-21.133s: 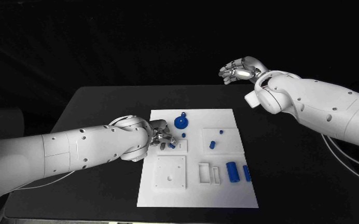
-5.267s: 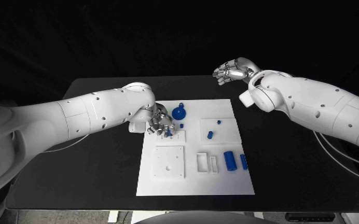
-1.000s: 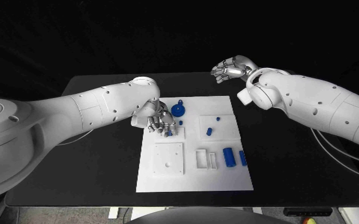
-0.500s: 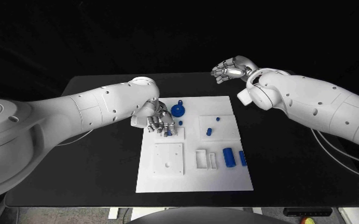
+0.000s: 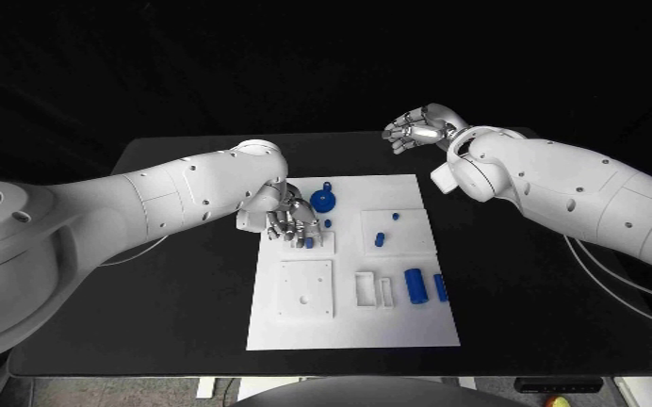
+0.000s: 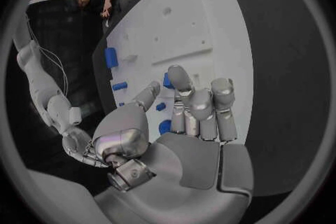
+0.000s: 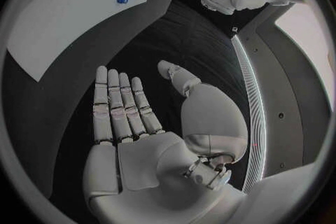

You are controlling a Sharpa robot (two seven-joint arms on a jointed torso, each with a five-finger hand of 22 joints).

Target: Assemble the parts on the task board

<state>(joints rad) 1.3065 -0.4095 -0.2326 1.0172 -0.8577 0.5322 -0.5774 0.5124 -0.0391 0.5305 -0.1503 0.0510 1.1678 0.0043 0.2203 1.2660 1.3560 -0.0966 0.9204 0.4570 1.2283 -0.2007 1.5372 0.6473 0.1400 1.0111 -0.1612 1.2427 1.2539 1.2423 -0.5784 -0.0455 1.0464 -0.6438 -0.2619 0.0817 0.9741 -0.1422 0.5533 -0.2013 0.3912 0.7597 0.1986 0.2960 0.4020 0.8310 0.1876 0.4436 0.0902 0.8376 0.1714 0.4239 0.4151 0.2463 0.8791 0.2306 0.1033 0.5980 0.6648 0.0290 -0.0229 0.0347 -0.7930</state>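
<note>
Left robot hand (image 5: 289, 219) perhaps pinching a part (image 5: 308, 242) | right robot hand (image 5: 418, 130) empty, fingers apart — black table (image 5: 177, 266)

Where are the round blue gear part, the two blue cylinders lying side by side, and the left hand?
round blue gear part (image 5: 325, 200): head view, centre of its disc.
two blue cylinders (image 5: 417, 286): head view, middle of the larger one.
left hand (image 5: 288, 221): head view, back of the hand above its fingers.

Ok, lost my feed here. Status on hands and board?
Left hand low over the board's far left corner, fingers by a small blue part, grip unclear. Right hand raised beyond the table, holding nothing. Nothing in the way.
</note>
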